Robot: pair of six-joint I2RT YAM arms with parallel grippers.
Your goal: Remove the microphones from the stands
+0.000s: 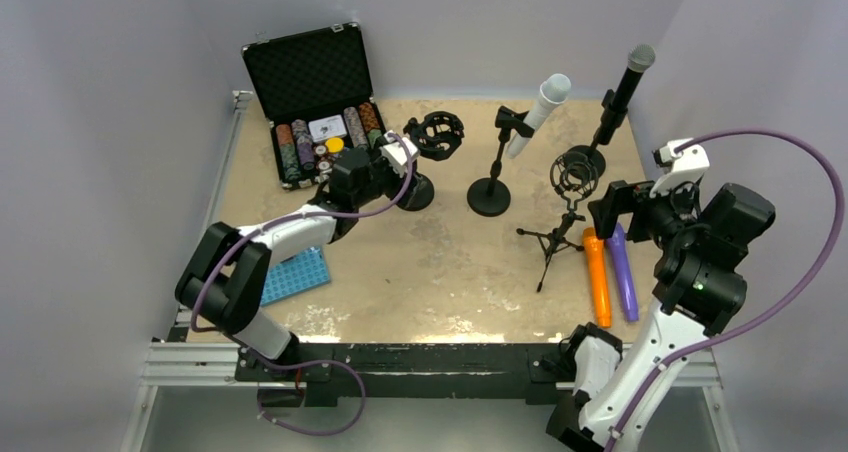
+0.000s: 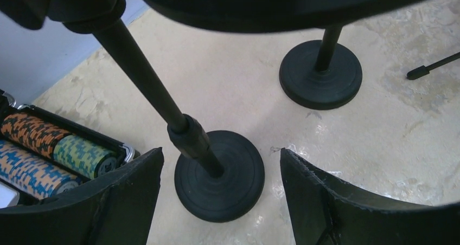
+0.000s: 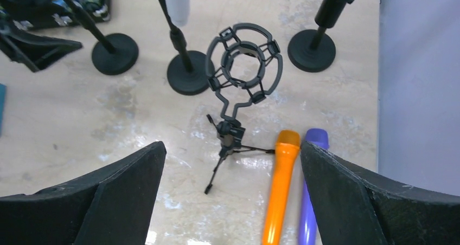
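**While both sets of fingers stand open, two microphones sit in their stands**

As we look down from above, the worktop (image 1: 440, 272) carries every item. We note the left arm (image 1: 270, 237) reaching to the back left and the right arm (image 1: 700, 262) raised over the right side. An open chip case (image 1: 310, 72) stands at the back left corner.

Four stands are present. The left stand (image 2: 219, 182) has a round base and a slanting rod. The middle stand (image 1: 490, 194) holds the white microphone (image 1: 540, 107) in its clip, tilted with the head up and to the right. The back-right stand (image 3: 311, 51) holds the black microphone (image 1: 625, 82), also tilted, head uppermost. A tripod stand (image 3: 230, 134) with a ring mount is in front of it.

Just right of the tripod, the orange microphone (image 3: 282, 185) and the purple microphone (image 1: 622, 272) lie side by side on the worktop.

We find the left fingers (image 2: 108, 201) parted, one on each side of the left stand's base, gripping nothing. The right fingers (image 3: 108, 201) are spread wide above the tripod stand, likewise holding nothing.
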